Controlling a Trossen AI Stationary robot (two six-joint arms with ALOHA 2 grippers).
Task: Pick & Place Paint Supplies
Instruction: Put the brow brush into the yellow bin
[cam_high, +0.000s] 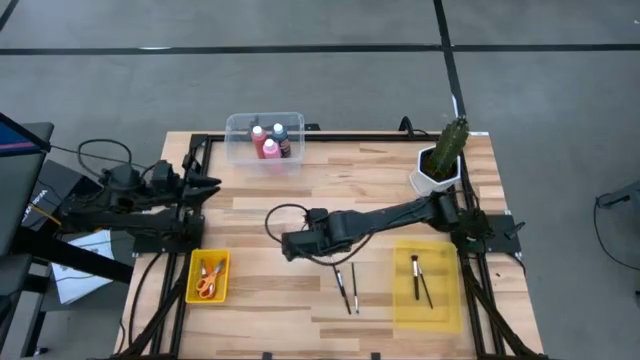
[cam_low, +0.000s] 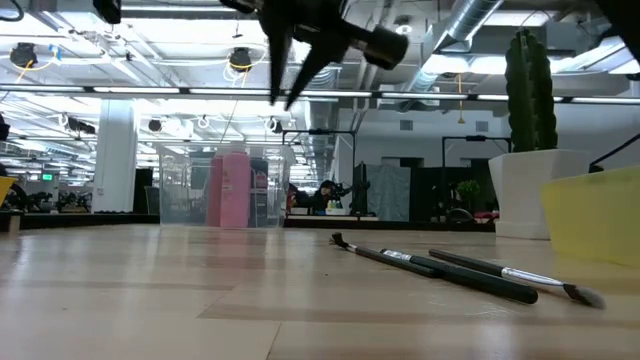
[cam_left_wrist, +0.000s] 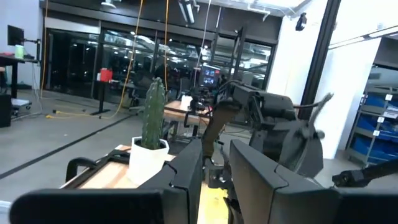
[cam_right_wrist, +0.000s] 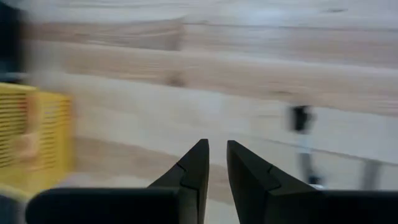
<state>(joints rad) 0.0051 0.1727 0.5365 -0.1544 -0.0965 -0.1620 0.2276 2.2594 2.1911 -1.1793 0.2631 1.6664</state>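
Two thin dark-handled brushes (cam_high: 347, 290) (cam_low: 430, 265) lie flat on the wooden table. Two more brushes (cam_high: 420, 280) lie in a flat yellow tray (cam_high: 430, 312) at the right. Orange-handled scissors (cam_high: 208, 277) rest in a small yellow bin (cam_high: 193, 292). Pink, red and dark white-capped bottles (cam_high: 268, 142) stand in a clear box (cam_high: 240, 140) at the far edge. My right gripper (cam_high: 287, 247) (cam_right_wrist: 216, 146) hangs above the table's middle, left of the loose brushes, pointing down, fingers nearly together with nothing between them. My left gripper (cam_high: 212, 184) (cam_left_wrist: 216, 149) is drawn back at the left edge, level, also holding nothing.
A green plant in a white pot (cam_high: 445, 158) stands at the far right corner, close to the right arm's base. Bare wood lies between the yellow bin and the loose brushes. Dark cables loop over the table near the right gripper.
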